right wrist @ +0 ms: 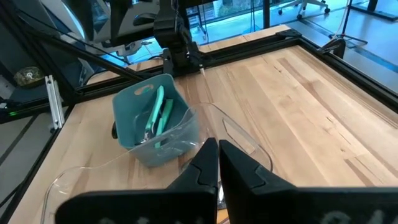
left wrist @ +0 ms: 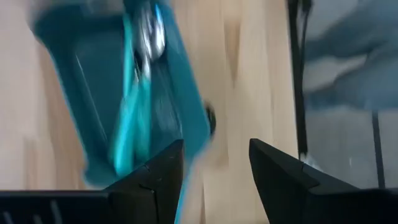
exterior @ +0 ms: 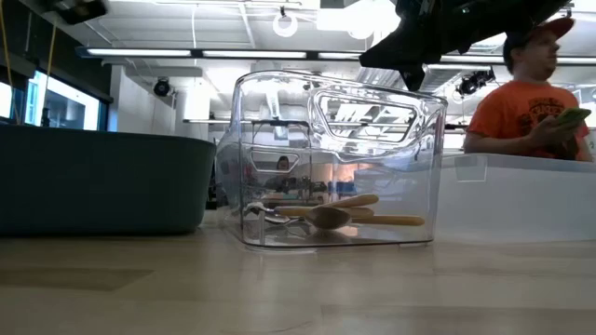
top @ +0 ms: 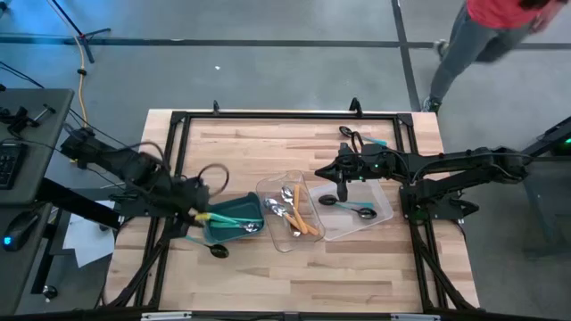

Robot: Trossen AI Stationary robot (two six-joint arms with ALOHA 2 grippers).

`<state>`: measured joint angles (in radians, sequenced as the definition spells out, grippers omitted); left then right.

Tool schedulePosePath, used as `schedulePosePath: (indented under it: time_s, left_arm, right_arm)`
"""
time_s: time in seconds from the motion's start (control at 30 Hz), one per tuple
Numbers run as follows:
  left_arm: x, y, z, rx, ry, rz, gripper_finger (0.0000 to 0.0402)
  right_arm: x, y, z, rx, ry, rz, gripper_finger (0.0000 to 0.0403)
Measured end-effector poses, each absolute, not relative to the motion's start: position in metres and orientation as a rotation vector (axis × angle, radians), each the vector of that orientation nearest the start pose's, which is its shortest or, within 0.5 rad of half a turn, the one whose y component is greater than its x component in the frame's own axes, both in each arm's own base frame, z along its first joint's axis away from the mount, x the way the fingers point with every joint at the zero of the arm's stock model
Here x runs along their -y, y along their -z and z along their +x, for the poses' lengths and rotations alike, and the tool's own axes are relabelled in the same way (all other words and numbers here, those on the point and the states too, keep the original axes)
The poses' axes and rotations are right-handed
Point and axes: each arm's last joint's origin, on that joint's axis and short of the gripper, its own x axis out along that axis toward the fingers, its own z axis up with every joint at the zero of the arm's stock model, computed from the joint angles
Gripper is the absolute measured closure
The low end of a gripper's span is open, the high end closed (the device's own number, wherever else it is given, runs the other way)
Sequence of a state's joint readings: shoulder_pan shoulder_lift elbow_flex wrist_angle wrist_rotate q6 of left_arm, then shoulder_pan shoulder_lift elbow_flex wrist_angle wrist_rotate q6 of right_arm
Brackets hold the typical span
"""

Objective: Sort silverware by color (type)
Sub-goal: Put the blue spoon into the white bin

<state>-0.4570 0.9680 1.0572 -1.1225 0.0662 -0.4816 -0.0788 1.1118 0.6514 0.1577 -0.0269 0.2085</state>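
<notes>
The left end effector (top: pixel 198 217) is hovering open beside the teal bin (top: pixel 234 210), where 2 teal-handled spoons (right wrist: pixel 157 116) are lying lengthwise, heads toward the closed right end effector (top: pixel 342 174).

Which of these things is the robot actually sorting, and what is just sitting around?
Part of the job:
- teal-handled spoons in the teal bin
- orange-handled spoons in the clear tray
- dark-headed utensils in the second clear tray
- left gripper, open beside the bin
- right gripper, shut

Just around:
- person behind the table
</notes>
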Motion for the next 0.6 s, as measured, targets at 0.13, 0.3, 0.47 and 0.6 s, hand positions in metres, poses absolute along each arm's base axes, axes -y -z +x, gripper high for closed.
schedulePosePath:
  time_s: [0.13,0.3,0.47,0.6]
  left_arm:
    - [0.088,-0.296,0.128,-1.232,0.228,-0.225,0.0233]
    - [0.106,-0.262,0.112,-1.333,0.252,-0.169,0.0233]
    - [0.114,-0.229,0.101,-1.341,0.204,-0.122,0.0233]
    - [0.116,-0.211,0.097,-1.336,0.203,-0.101,0.0233]
  right_arm:
    - [0.018,-0.255,0.24,-0.307,0.084,0.223,0.0403]
    - [0.018,-0.253,0.24,-0.334,0.086,0.224,0.0403]
    - [0.018,-0.25,0.239,-0.366,0.09,0.225,0.0403]
    - [0.018,-0.25,0.238,-0.367,0.105,0.222,0.0403]
